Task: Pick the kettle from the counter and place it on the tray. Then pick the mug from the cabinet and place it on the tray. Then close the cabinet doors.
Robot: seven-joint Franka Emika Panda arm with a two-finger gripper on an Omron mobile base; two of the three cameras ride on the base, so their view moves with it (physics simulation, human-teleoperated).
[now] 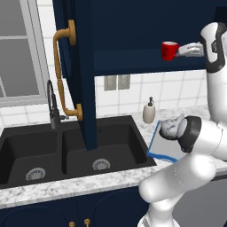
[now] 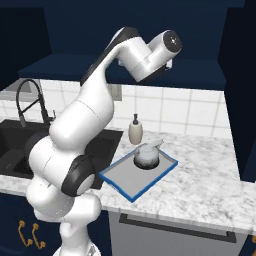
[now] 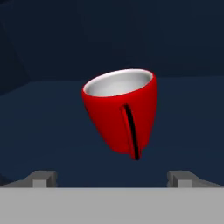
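Gripper (image 1: pixel 181 50) upper right of frame, jaws wide, empty. Mug (image 1: pixel 169 50) just left of fingertips on cabinet (image 1: pixel 133 62) shelf, handle facing gripper, not yet betw fingers.

Two rear base views; hand close-up inside cabinet (image 3: pixel 43 109)

In the hand view only the very tips of the gripper (image 3: pixel 112 178) fingers rise above the bottom edge, so their length below is cut off; the mug (image 3: pixel 120 111) sits ahead of and between the spread jaws, its handle seen edge-on as a thin strip, the loop itself not readable. Whether its base touches the cabinet (image 3: pixel 43 131) shelf cannot be told from here. In the left base view the arm covers much of the tray (image 1: pixel 156 142) and part of the kettle (image 1: pixel 170 127) (spout only partly visible).
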